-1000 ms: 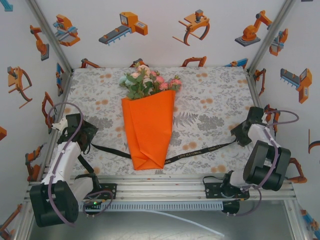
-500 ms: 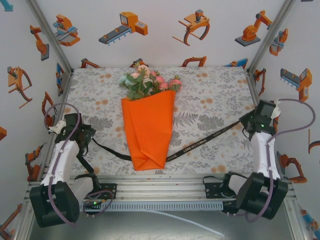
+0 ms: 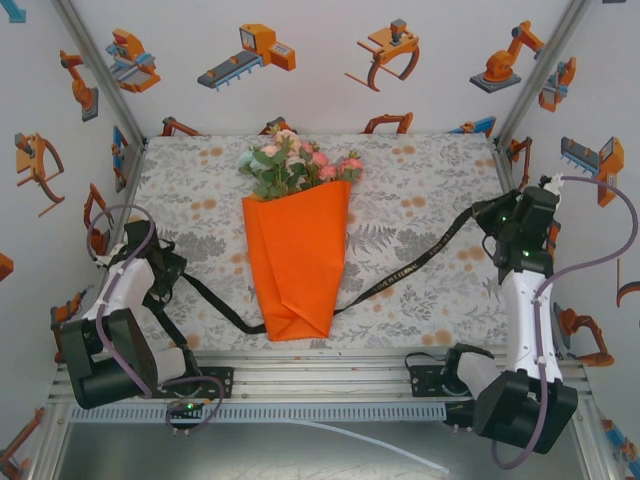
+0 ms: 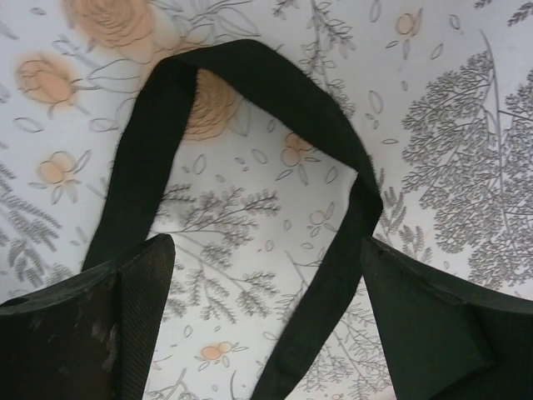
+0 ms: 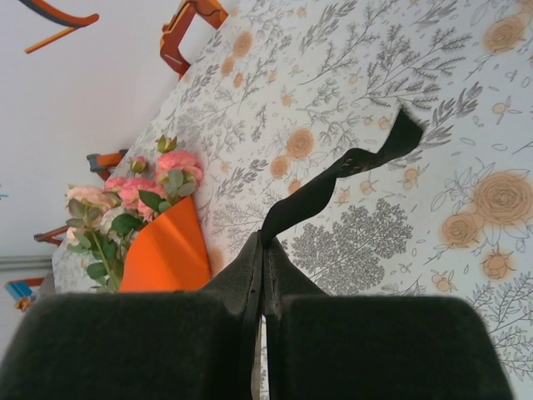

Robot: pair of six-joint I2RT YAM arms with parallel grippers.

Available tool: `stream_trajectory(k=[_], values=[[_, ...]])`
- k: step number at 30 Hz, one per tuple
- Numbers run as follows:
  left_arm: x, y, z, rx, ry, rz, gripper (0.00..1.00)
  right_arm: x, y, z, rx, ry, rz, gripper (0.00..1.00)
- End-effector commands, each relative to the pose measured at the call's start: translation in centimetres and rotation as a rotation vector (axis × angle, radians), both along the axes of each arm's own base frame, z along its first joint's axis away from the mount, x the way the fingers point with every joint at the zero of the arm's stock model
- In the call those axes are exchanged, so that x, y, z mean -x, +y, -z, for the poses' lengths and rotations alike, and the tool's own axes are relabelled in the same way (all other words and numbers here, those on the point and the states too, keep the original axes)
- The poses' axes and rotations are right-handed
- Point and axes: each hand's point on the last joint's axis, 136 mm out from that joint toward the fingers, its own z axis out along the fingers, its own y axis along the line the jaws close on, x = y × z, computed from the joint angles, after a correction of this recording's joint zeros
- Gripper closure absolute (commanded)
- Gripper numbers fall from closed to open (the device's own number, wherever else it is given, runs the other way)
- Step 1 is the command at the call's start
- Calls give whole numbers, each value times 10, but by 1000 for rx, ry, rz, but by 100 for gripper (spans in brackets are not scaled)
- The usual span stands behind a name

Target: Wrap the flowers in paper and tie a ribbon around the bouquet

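The bouquet lies mid-table: an orange paper [image 3: 295,265] cone with pink and white flowers [image 3: 295,165] at its far end. The black ribbon [image 3: 405,268] passes under the cone's narrow near end. My right gripper [image 3: 488,215] is shut on the ribbon's right end and holds it raised off the table; in the right wrist view the ribbon [image 5: 333,179] twists out from between the pressed fingertips of that gripper [image 5: 265,242]. My left gripper [image 3: 172,276] stands open at the table's left. The ribbon's left part [image 4: 333,250] lies looped on the cloth between its fingers [image 4: 141,308], untouched.
A flower-patterned cloth [image 3: 420,180] covers the table. White walls with robot stickers close in the left, back and right. An aluminium rail [image 3: 320,375] runs along the near edge by the arm bases.
My right gripper has closed on the ribbon end and carried it up and toward the far right, pulling the ribbon into a diagonal. My left arm has come down a little.
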Motion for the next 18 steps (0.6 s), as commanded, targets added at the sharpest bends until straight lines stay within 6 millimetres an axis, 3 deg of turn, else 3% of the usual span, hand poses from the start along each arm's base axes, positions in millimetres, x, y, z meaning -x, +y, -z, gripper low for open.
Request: stream_trajectory(k=[1, 3, 9, 14, 18], values=[[-29, -4, -5, 48, -88, 20, 16, -3, 13, -2, -15, -26, -56, 100], [-35, -6, 1, 64, -90, 17, 18, -3, 15, 0, -14, -25, -59, 100], [-48, -4, 13, 80, -60, 20, 36, -2, 14, 0, 13, -13, -59, 100], [-54, 1, 11, 62, -67, 11, 66, 0, 15, -5, 21, -12, -60, 100], [-79, 5, -9, 71, -140, 42, 99, -2, 19, -11, 27, -26, -68, 100]])
